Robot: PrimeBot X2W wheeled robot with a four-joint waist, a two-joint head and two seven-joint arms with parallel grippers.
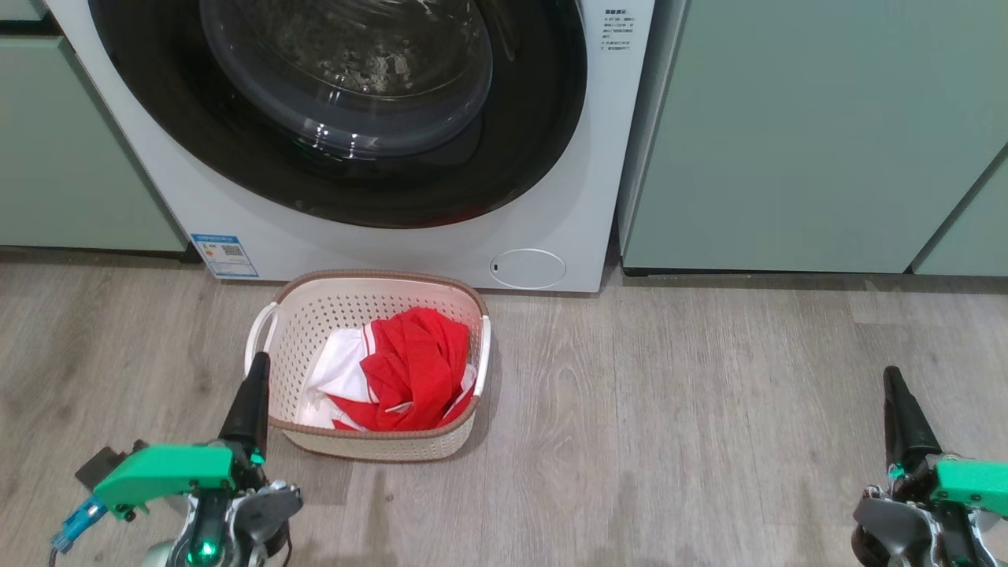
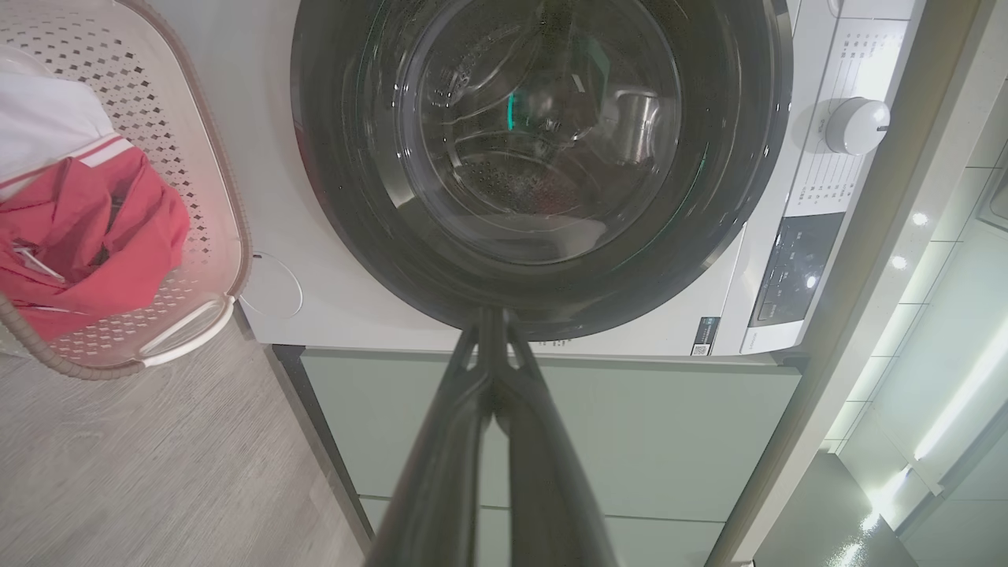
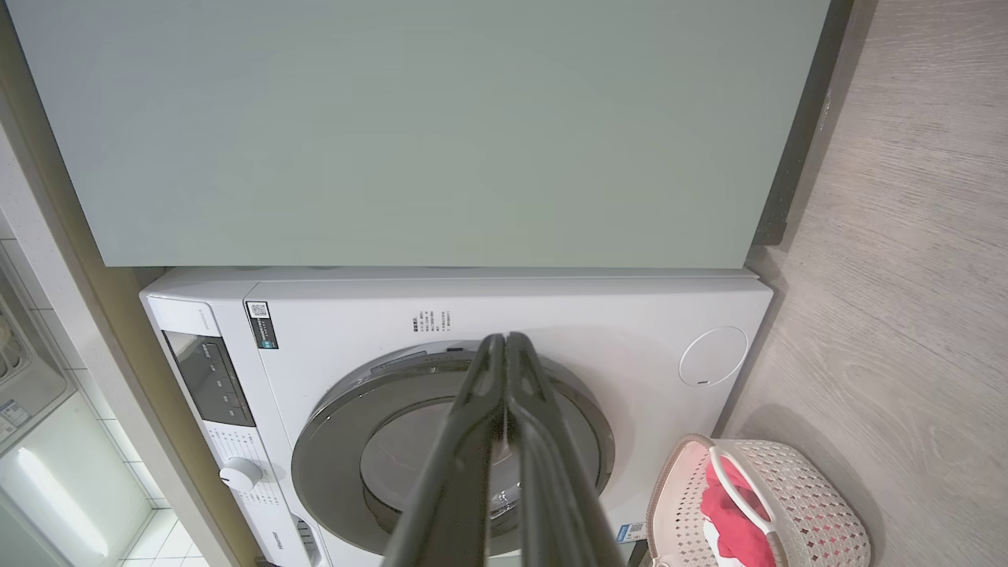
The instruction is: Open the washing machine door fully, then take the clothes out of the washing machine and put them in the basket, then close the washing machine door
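- The washing machine (image 1: 394,252), a white front-loader, stands straight ahead of the left gripper (image 1: 257,370), beyond the basket (image 1: 339,311), and forward-left of the right gripper (image 1: 891,378).
- The washing machine door (image 1: 339,94) has a glossy black rim around a clear bulging window. It appears shut flush against the front.
- The basket is cream, perforated and brown-rimmed. It sits upright on the floor just right of the left gripper's tips, well apart from the right gripper.
- The clothes (image 1: 413,370), red fabric with white panels, lie crumpled inside the basket.

Glossy black-rimmed washing machine door (image 1: 346,142), perforated cream plastic basket (image 1: 331,315) holding soft red cloth clothes (image 1: 413,370), matt wood-grain floor (image 1: 669,425).
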